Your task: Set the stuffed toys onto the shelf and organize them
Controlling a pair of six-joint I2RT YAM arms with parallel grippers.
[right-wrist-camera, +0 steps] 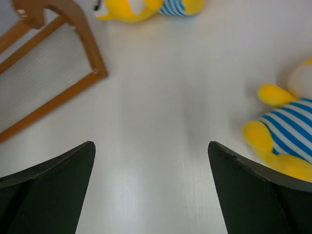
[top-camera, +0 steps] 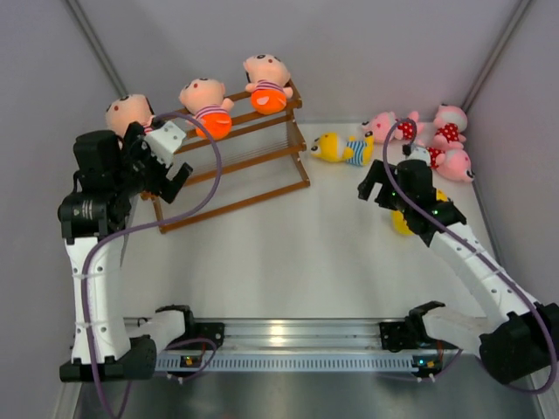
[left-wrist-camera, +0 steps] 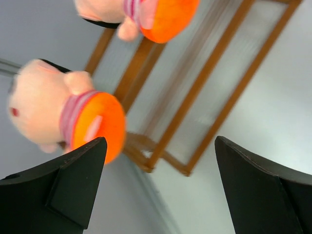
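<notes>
left gripper (left-wrist-camera: 160, 142): jaws are spread, nothing is held, by the left end of the shelf (top-camera: 236, 206) | three peach dolls (top-camera: 207, 105) are seated on its top tier | a yellow doll (top-camera: 341, 147) is laid just right of it | right gripper (right-wrist-camera: 150, 144): released, empty | pink dolls (top-camera: 441, 140) are piled far right

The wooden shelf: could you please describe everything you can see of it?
The shelf is a brown wooden stepped rack with three tiers of thin slats. It stands upright at the far left of the white table, set at an angle. Three peach-faced dolls in orange shorts sit in a row along its top tier; the two lower tiers are bare. The left gripper hovers at its left end, jaws open, not visibly touching it.
</notes>
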